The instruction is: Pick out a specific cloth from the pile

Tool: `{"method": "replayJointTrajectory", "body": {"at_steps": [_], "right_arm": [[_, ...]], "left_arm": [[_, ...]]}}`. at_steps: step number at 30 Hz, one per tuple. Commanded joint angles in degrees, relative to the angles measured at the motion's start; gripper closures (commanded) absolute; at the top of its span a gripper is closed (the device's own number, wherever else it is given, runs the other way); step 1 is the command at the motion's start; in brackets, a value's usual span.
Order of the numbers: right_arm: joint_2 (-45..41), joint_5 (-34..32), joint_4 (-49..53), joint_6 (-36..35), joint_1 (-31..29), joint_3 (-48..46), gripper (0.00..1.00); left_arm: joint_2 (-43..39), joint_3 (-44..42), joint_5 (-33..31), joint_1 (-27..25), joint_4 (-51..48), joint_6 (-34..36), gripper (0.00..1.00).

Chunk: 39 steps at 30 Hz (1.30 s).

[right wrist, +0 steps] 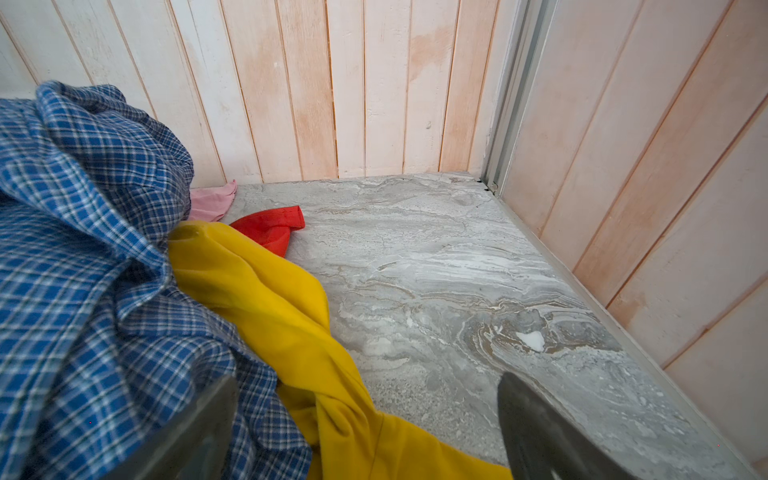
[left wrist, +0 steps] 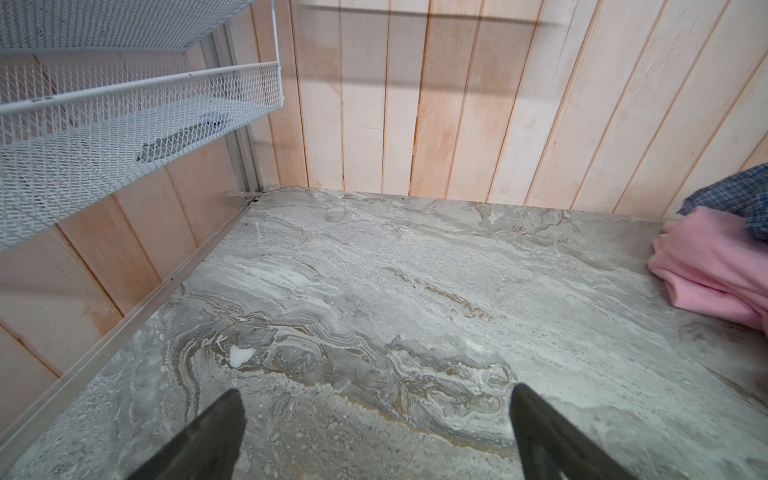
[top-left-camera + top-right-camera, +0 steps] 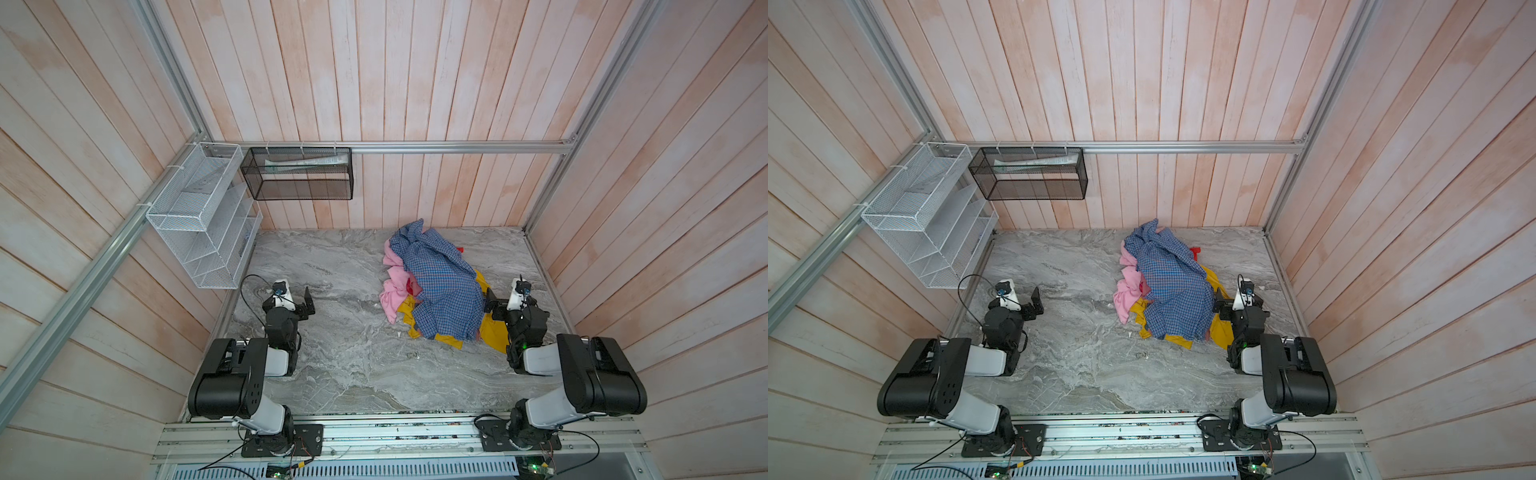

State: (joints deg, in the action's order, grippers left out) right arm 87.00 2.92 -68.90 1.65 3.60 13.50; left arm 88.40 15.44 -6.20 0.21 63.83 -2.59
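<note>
- status: basically 0% done imo. the cloth (image 3: 392, 286) (plain pink one) sits in the pile (image 3: 432, 266), not lifted, nothing gripping it
- where it is: on the pile's left edge in both top views, bunched up, partly tucked under the blue checked shirt (image 3: 440, 286). a small pink corner also pokes out at the back wall side in the right wrist view (image 1: 212, 201)
- left claw (image 3: 308, 305): jaws wide apart, nothing btwn them, hanging over bare surface (image 3: 340, 353), well apart from the pile. its wrist cam catches the pink at the frame edge (image 2: 715, 266)
- right claw (image 3: 489, 302): jaws apart too, parked right at the pile's other side, by the shirt and the yellow cloth (image 1: 291, 316). some yellow lies btwn the jaws but it doesn't look clamped
- left to do, my guess: reach in, pinch only the pink, pull it free w/o dragging the shirt along
- count: 2 arms, 2 claws
- cloths I can see: 4 → 1 pink, 1 blue checked, 1 yellow, 1 red (image 1: 270, 228) (mostly buried, can't rule out more under there)
- wall stuff: 1 white mesh rack (image 3: 199, 216), 1 black mesh basket (image 3: 297, 174)
</note>
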Motion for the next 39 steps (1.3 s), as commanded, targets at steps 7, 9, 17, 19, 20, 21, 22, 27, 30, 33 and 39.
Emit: {"method": "replayJointTrajectory", "body": {"at_steps": [7, 9, 17, 19, 20, 21, 22, 27, 30, 33, 39], "right_arm": [[-7.8, -4.7, 18.0, 7.8, 2.3, 7.0, 0.02], [-11.3, -2.9, 29.5, 10.9, 3.4, 11.0, 0.02], [-22.1, 10.9, 47.8, 18.5, 3.6, 19.0, 0.09], [-24.2, 14.1, 49.9, 20.1, 3.1, 20.5, 0.13], [-25.6, 14.7, 52.2, 20.1, 2.2, 21.9, 0.15], [-26.5, 14.5, 54.0, 19.2, 1.2, 23.1, 0.15], [-27.4, 13.4, 56.1, 18.2, -0.6, 24.0, 0.15], [-29.4, 9.9, 58.2, 13.7, -10.3, 26.3, 0.15], [-28.2, 8.9, 56.4, 12.8, -14.4, 26.2, 0.15], [-25.9, 8.3, 55.7, 11.8, -16.9, 27.0, 0.15], [-24.0, 4.5, 56.8, 10.4, -18.1, 28.1, 0.16]], "left_arm": [[-7.6, 12.1, -3.5, 0.0, -28.9, -4.9, 0.0], [-8.2, 19.4, -2.0, 0.7, -43.5, -8.5, 0.0], [-11.9, 23.2, 12.5, 0.6, -51.5, -21.5, 0.0], [-12.0, 22.2, 17.0, 0.1, -49.7, -23.8, 0.0], [-11.8, 22.0, 18.1, -0.3, -49.0, -24.6, 0.0], [-11.6, 22.0, 18.6, -1.4, -49.0, -25.1, 0.0], [-11.4, 22.2, 18.4, -2.7, -49.3, -25.2, 0.0], [-9.6, 24.5, 18.3, -11.5, -51.9, -23.7, 0.03], [-7.7, 25.9, 18.5, -16.4, -52.3, -24.6, 0.04], [-4.8, 28.2, 18.2, -20.9, -53.0, -24.9, 0.04], [5.6, 38.1, 23.6, -25.1, -58.4, -23.7, 0.09]]}}
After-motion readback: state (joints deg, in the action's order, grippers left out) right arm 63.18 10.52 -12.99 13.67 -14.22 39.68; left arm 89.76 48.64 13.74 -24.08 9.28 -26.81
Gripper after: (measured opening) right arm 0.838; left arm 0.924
